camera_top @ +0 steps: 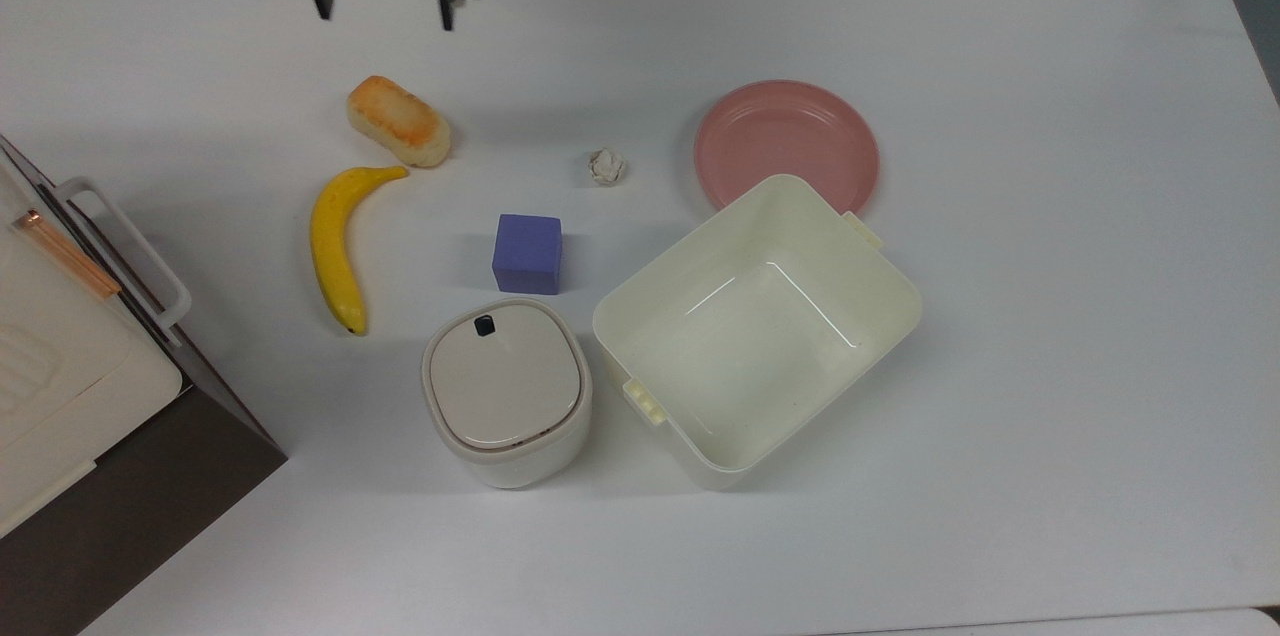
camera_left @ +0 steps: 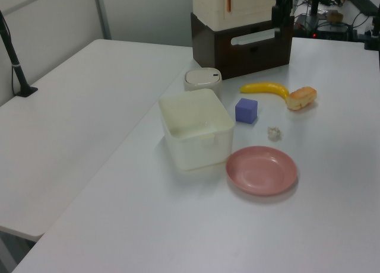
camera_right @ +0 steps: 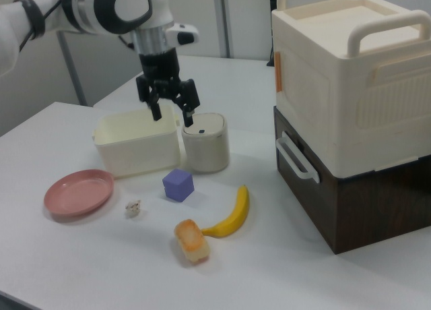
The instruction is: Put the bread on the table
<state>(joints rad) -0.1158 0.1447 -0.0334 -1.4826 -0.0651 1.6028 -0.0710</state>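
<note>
Bread (camera_top: 398, 121) lies free on the table (camera_top: 1000, 366), upper left of the top view, its end just above the banana (camera_top: 338, 246) tip. Gripper (camera_top: 383, 11) fingers (camera_right: 156, 112) stand spread and empty, raised well above it near the top edge. Purple cube (camera_top: 527, 253) sits lower right of the bread.
</note>
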